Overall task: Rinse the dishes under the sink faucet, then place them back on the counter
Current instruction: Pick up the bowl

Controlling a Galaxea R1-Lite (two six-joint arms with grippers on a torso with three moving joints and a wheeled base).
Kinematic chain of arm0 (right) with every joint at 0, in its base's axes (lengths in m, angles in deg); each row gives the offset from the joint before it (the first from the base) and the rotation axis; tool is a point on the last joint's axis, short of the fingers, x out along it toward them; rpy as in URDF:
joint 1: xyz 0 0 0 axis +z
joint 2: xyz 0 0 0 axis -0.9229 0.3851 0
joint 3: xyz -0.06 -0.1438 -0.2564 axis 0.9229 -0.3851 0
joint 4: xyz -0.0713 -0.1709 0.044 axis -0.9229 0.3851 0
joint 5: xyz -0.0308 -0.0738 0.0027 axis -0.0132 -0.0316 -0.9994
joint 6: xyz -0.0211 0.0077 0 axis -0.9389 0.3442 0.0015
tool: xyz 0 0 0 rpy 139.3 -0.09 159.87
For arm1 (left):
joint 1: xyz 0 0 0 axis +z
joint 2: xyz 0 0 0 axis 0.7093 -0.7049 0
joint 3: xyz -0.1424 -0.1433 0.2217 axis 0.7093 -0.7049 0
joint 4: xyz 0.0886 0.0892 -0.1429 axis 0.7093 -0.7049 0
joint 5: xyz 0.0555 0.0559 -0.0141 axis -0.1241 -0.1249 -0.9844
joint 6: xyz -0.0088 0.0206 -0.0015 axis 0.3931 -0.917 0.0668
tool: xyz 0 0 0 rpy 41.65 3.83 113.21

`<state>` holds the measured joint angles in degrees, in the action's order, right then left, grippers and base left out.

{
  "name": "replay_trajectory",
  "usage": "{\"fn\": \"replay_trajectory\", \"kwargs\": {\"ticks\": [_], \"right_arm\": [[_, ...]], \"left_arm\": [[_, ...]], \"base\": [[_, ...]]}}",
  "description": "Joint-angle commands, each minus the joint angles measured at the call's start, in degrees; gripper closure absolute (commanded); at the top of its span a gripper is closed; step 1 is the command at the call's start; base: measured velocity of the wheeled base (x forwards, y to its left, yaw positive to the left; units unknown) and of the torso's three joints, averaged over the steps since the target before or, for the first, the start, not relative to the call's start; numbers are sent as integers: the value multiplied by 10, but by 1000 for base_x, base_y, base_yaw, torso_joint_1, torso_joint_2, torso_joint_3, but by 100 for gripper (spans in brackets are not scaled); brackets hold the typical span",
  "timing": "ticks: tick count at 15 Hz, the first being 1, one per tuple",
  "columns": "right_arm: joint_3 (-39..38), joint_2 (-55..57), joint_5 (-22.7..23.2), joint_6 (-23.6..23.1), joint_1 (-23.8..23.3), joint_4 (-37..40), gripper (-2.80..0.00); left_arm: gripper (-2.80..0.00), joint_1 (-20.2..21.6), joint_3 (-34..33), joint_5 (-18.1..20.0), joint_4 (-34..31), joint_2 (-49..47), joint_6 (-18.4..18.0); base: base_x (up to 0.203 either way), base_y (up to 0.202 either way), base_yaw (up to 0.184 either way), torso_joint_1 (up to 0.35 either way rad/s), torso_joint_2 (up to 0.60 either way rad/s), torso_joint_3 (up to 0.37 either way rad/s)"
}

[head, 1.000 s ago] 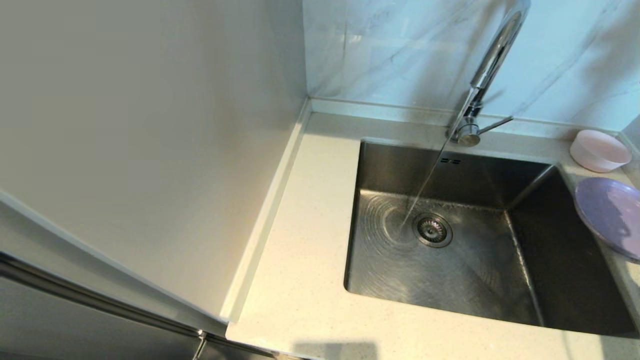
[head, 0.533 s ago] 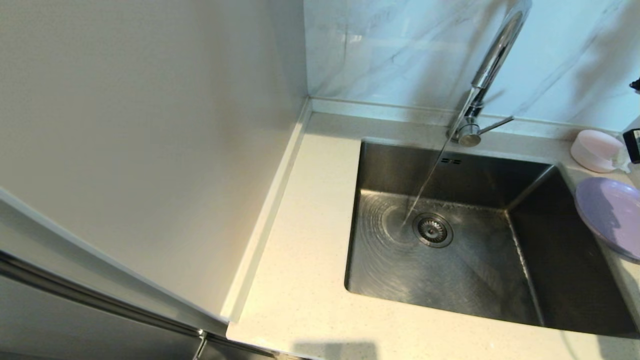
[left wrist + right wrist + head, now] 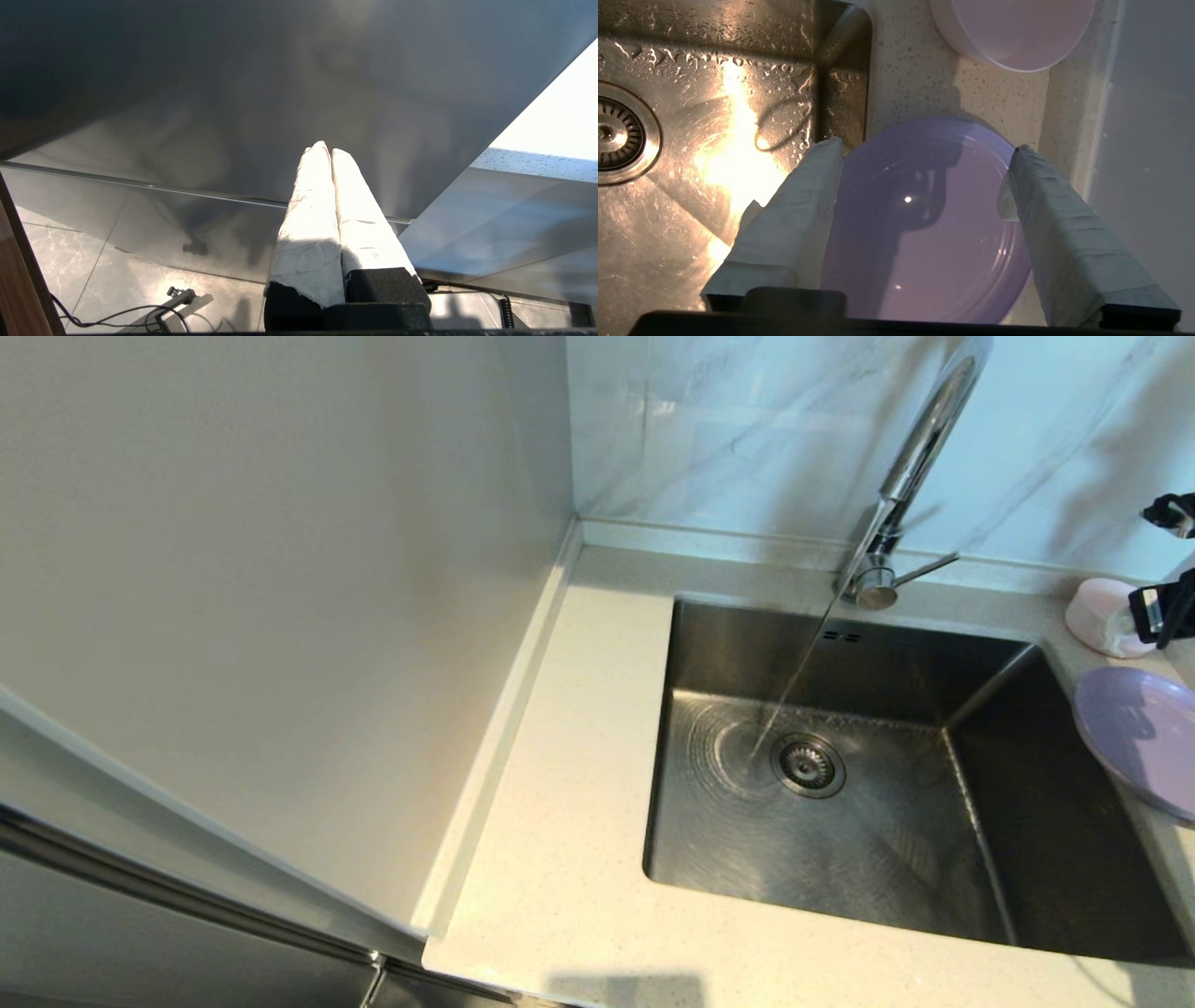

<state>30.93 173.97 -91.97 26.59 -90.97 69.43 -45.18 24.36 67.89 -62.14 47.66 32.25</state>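
Observation:
The lilac-purple plate lies on the counter at the sink's right edge, its rim overhanging the basin. The pale pink bowl stands just behind it. My right gripper hangs open above the plate, one finger on each side of it, holding nothing. The bowl lies beyond the fingertips. In the head view black parts of the right arm and a pale fingertip show at the right edge. Water runs from the faucet into the sink. My left gripper is shut, parked low and out of the head view.
A tall pale cabinet side walls off the counter's left. The marble wall stands behind the faucet, whose lever points right. The drain strainer sits mid-basin, just right of where the stream lands. A raised edge borders the counter by the dishes.
My right arm has come into the head view from the right edge and now covers part of the pink bowl. Bowl, plate and running water are unchanged.

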Motion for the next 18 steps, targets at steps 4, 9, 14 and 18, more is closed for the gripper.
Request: {"fn": "replay_trajectory", "kwargs": {"ticks": [4,9,14,18], "right_arm": [[0,54,0,7,1,-94,-280],[-1,98,-23,-26,0,-244,-280],[-18,134,-43,-113,0,-384,-280],[-21,137,-42,-119,1,-381,-280]], "left_arm": [[0,0,0,0,0,0,0],[0,0,0,1,0,0,0],[0,0,0,0,0,0,0],[0,0,0,0,0,0,0]], "base": [[0,0,0,0,0,0],[0,0,0,0,0,0],[0,0,0,0,0,0],[0,0,0,0,0,0]]}}
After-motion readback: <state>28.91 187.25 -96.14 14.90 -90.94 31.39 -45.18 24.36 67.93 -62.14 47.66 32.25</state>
